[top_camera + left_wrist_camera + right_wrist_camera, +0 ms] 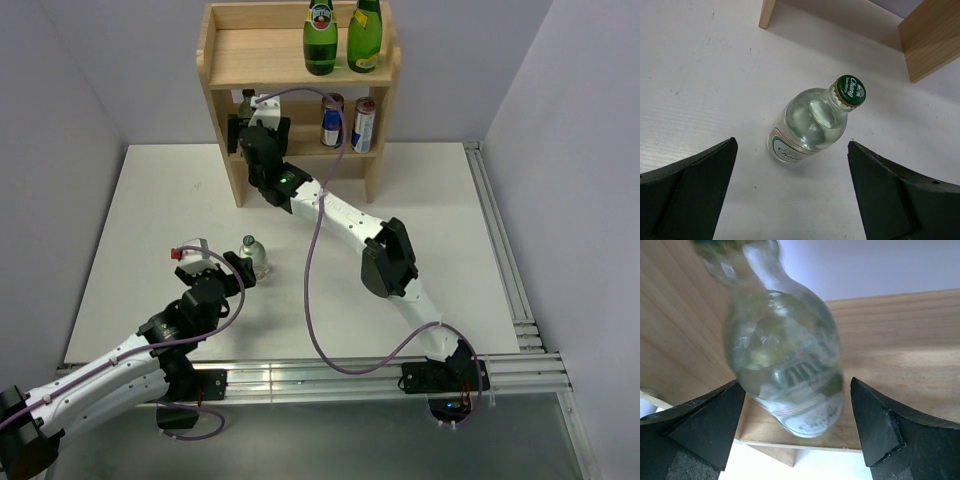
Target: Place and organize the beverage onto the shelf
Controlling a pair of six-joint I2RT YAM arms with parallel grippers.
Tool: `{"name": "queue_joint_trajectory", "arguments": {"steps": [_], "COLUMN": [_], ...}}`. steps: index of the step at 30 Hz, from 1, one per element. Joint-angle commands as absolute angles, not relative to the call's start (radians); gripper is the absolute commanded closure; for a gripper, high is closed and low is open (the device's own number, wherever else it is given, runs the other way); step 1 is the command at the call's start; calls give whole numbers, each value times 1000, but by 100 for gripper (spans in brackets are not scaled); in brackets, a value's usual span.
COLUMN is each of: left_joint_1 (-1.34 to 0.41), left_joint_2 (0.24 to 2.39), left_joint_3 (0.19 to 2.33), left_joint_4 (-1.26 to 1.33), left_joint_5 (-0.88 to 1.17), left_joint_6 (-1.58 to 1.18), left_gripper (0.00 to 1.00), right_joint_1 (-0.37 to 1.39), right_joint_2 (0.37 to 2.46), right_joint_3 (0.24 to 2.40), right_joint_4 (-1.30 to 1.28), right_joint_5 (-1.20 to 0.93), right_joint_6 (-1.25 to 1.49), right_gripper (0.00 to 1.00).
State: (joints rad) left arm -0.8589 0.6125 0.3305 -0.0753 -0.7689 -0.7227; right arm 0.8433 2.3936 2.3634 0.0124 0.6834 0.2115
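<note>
The surface (130, 220) is white. The shelf (222, 120) stands at the middle of its far edge. The right arm (340, 215) stretches from the near edge up to the left part of the middle tier. The left arm (110, 370) lies low at the near left corner.

Two green bottles (320, 40) stand on the right of the top tier, and two cans (332, 120) stand on the right of the middle tier. One clear bottle, the shelf bottle (785, 355), is on the left of the middle tier, next to the side panel. It looks blurred in the right wrist view. The right claw (795, 382) has its fingers apart with this bottle between them. I see a gap at one finger, so I judge that it is not clamped.

The loose bottle (810, 125) stands upright in the left half of the surface, about halfway between the far and near edges. Its long axis is vertical and its green cap (850, 91) is on top. It is straight ahead of the left claw (791, 145), on the side toward the shelf, and centred in the gap. This claw is wide apart and holds nothing. The left arm is much nearer to this bottle, so I think the coming move is a short push forward and then closing on the body.
</note>
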Motion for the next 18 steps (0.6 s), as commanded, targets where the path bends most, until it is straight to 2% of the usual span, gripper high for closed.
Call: {"name": "queue_joint_trajectory", "arguments": {"steps": [1,9,14,18], "left_joint_1": [-862,-862,-862,-862], "left_joint_2": [612,583,595,647], "left_joint_3": [328,319,324,319], "left_joint_4": [-58,-57,-55,-12], "left_joint_5": [-787,-792,-799,-795], "left_joint_6": [-723,-726,-726,-712], "left_gripper": [1,1,1,1], "right_joint_1": [859,953,999,1057], "right_joint_2": [2298,1932,1726,1534], "right_joint_3": [2289,1806,1610,1354], "right_joint_4": [49,204,190,155], "right_joint_5": [727,804,824,894], "right_joint_6": [227,206,256,331], "right_gripper": [8,8,8,9]}}
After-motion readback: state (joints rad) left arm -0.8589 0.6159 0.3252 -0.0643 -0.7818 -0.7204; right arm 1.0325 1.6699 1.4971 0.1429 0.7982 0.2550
